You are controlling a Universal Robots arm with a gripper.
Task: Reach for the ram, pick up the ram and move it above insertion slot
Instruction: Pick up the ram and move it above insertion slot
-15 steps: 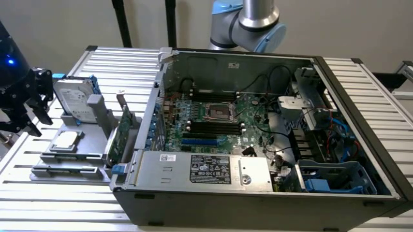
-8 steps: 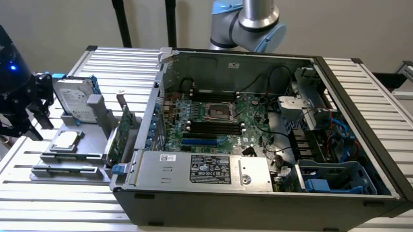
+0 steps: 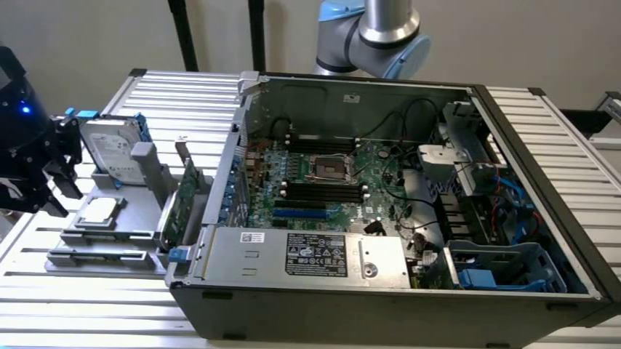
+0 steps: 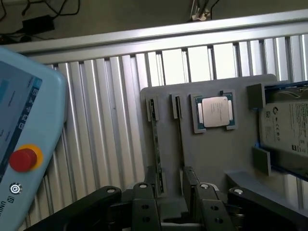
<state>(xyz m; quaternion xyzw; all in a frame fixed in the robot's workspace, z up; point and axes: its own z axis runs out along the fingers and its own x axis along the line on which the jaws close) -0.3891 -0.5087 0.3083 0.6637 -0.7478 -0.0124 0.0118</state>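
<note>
The ram (image 4: 157,139) is a thin green stick standing on edge in a slot of the grey holder (image 4: 216,159). A second thin dark board (image 4: 179,134) stands in the slot beside it. My gripper (image 4: 172,185) hangs over the near ends of these two slots. It is open, its fingers (image 4: 190,180) are apart and nothing is held. In the exterior view the black gripper (image 3: 58,182) is at the far left beside the holder (image 3: 107,243), where green boards (image 3: 177,207) stand on edge. The motherboard's black slots (image 3: 321,193) lie inside the open case.
The holder also carries a CPU (image 4: 215,111) and a hard drive (image 4: 286,127). A teach pendant with a red stop button (image 4: 22,160) lies close to the gripper. The open computer case (image 3: 388,291) has tall walls, cables and a blue drive cage (image 3: 505,269).
</note>
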